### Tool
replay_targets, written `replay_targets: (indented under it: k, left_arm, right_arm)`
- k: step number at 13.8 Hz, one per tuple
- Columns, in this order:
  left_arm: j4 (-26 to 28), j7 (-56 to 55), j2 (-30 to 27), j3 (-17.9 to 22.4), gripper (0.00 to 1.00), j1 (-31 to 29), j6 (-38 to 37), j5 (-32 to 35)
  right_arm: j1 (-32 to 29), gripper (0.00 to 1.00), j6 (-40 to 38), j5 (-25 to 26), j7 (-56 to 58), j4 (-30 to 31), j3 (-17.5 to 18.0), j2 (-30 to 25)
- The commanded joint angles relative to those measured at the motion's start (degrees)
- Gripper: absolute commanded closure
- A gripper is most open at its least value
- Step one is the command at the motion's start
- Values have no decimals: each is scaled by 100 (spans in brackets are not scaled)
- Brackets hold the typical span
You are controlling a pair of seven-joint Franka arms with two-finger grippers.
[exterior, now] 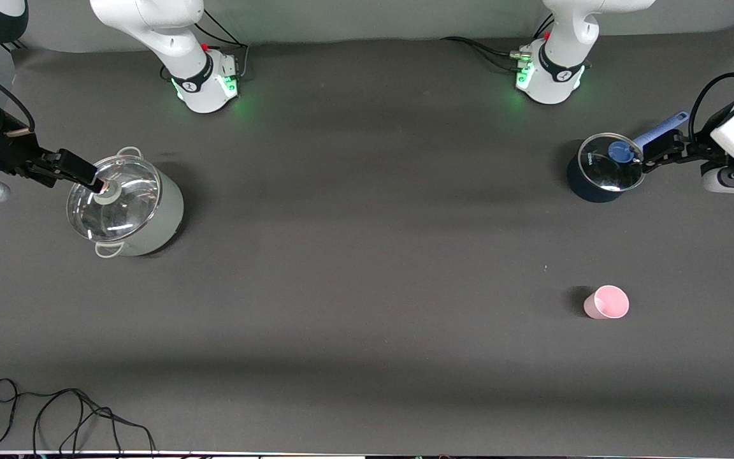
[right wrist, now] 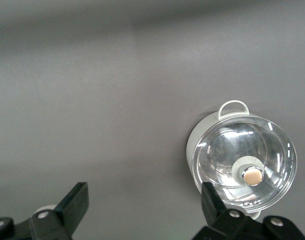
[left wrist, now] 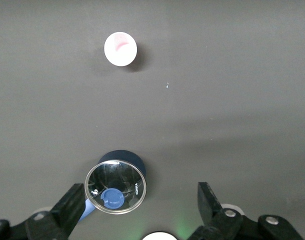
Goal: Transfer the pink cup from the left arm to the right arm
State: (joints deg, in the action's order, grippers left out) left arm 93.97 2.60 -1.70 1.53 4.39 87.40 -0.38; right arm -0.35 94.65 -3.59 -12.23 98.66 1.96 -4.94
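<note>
The pink cup (exterior: 606,302) stands upright and alone on the dark table toward the left arm's end, nearer to the front camera than the dark-blue pot (exterior: 599,175). The left wrist view shows the pink cup (left wrist: 120,48) from above, well away from the fingers. My left gripper (exterior: 652,157) hangs open over the blue pot's edge, holding nothing; in its wrist view the left gripper (left wrist: 140,202) has wide-apart fingers. My right gripper (exterior: 90,179) is open and empty over the rim of the white pot (exterior: 150,217). In its own wrist view the right gripper (right wrist: 145,202) has bare table between its fingers.
The blue pot (left wrist: 123,156) carries a glass lid (left wrist: 115,186) with a blue knob, and a blue handle (exterior: 662,130) sticks out. The white pot (right wrist: 202,135) has a domed glass lid (right wrist: 245,160). A black cable (exterior: 55,414) lies at the table's front edge toward the right arm's end.
</note>
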Motion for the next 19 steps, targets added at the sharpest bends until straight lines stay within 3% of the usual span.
replay_targets:
  k: [1, 3, 8, 13, 19]
  left_arm:
    - [-299, 65, 187, 5, 0, 9, 31, -6]
    - [-544, 240, 371, 5, 0, 18, 110, 47]
    - [-1740, 2970, 1451, 14, 0, -455, 198, -434]
    - [-1768, 5624, 2014, 14, 0, -1352, 646, -1701]
    - [-1715, 8227, 3279, 5, 0, -2512, 629, -3589]
  right_arm:
    - [61, 0, -87, 69, -69, -154, -20, 90]
    - [61, 0, -87, 69, -69, -137, -20, 81]
    - [61, 0, -96, 69, -69, -119, -20, 81]
    - [61, 0, -123, 60, -69, -119, -20, 81]
    - [70, 0, -158, 60, -61, -119, -20, 81]
